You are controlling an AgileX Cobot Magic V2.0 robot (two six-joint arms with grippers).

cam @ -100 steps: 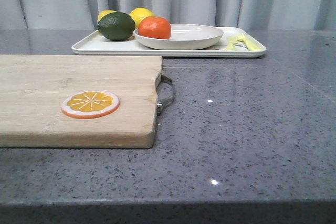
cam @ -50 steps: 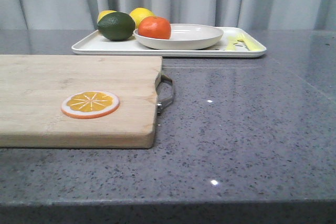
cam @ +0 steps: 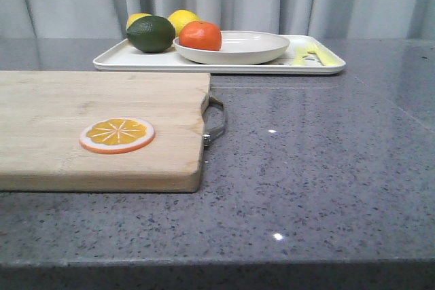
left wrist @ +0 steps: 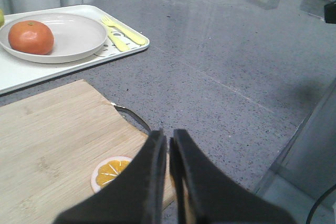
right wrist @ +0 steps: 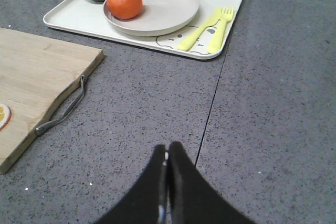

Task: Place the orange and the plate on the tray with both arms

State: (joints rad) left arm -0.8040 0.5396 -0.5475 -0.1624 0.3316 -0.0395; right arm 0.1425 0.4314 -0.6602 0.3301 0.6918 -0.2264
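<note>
Holding both tools idle, clear of the work: my left gripper [left wrist: 168, 145] has its fingers pressed nearly together on nothing, above the near corner of the wooden cutting board [cam: 102, 127]; my right gripper [right wrist: 167, 156] has its fingers pressed together, empty, over bare grey counter [cam: 319, 168].

Item, orange slice disc [cam: 117, 134]: flat on the board, not part of the job.

Item, tray [cam: 109, 61]: at the far side of the counter, well apart from both tools.

Item, plate [cam: 251, 47]: resting on the tray.

Item, orange [cam: 200, 35]: sitting in the plate, toward its left edge.

Item, other tray contents: a dark green fruit [cam: 150, 33], two lemons [cam: 182, 18] behind, yellow cutlery [right wrist: 207, 24].

Change over the last second: none in the front view; nothing shifts. My judgement: the placing is done, and both arms are parked.
</note>
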